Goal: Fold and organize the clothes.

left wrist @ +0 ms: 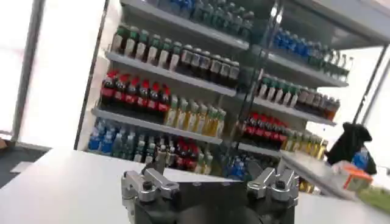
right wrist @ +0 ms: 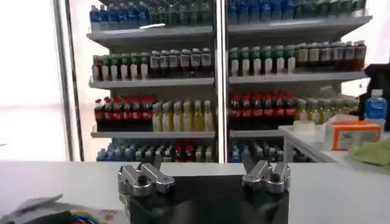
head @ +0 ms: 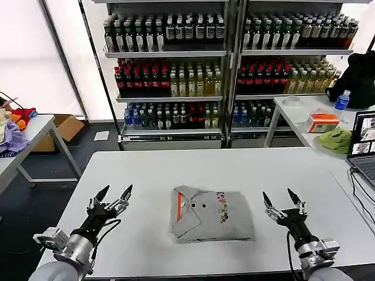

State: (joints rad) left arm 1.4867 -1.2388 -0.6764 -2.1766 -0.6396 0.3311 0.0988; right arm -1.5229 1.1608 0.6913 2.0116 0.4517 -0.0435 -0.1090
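A light-grey collared shirt (head: 214, 215) lies folded into a neat rectangle at the middle of the white table (head: 146, 170), its collar, buttons and orange placket lining to the left and a small multicoloured print near the top edge. A corner of it shows in the right wrist view (right wrist: 46, 210). My left gripper (head: 116, 193) hovers open to the left of the shirt, holding nothing. To the right of the shirt my right gripper (head: 278, 197) is open as well and apart from the cloth.
Shelves of bottled drinks (head: 193, 64) stand behind the table. A side table at the right holds a lime-green cloth (head: 336, 139), an orange box (head: 323, 122), a water bottle (head: 342, 100) and a laptop (head: 363, 149). Coloured fabrics (head: 13, 126) lie on a table at the left.
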